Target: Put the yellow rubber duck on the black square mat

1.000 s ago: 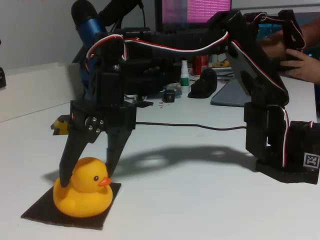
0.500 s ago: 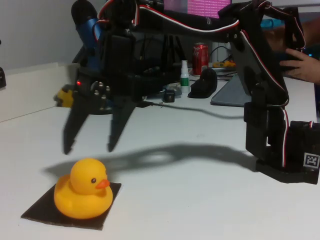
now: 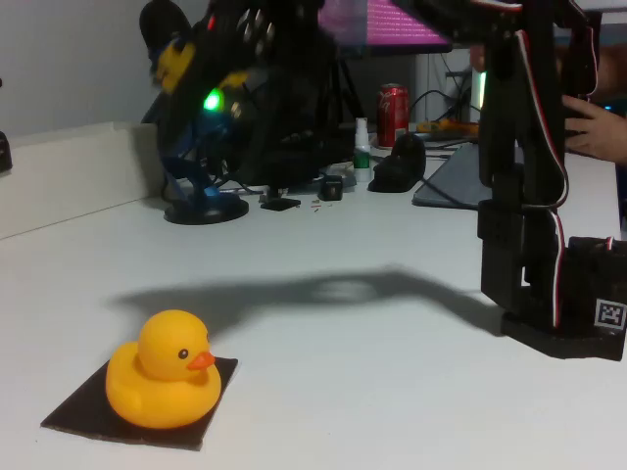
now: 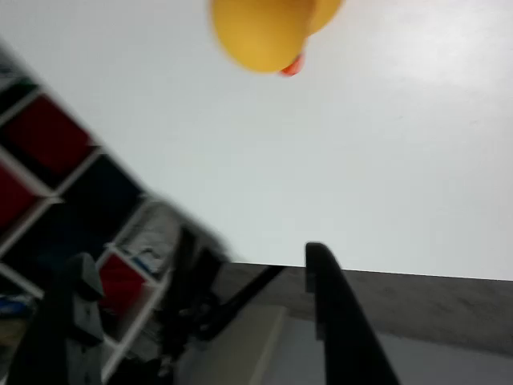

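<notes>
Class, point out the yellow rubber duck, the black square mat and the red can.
yellow rubber duck (image 3: 165,377), fixed view, on its body.
black square mat (image 3: 71,411), fixed view, bare left corner.
red can (image 3: 393,104), fixed view, its side.

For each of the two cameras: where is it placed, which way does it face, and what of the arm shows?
Fixed view: raised above the table, facing down across the table at the yellow rubber duck on the black square mat; arm base and raised, blurred gripper show.
Wrist view: rides the raised gripper, facing out over the white table; two dark fingers show, spread apart.
Shared: the duck and the table.
</notes>
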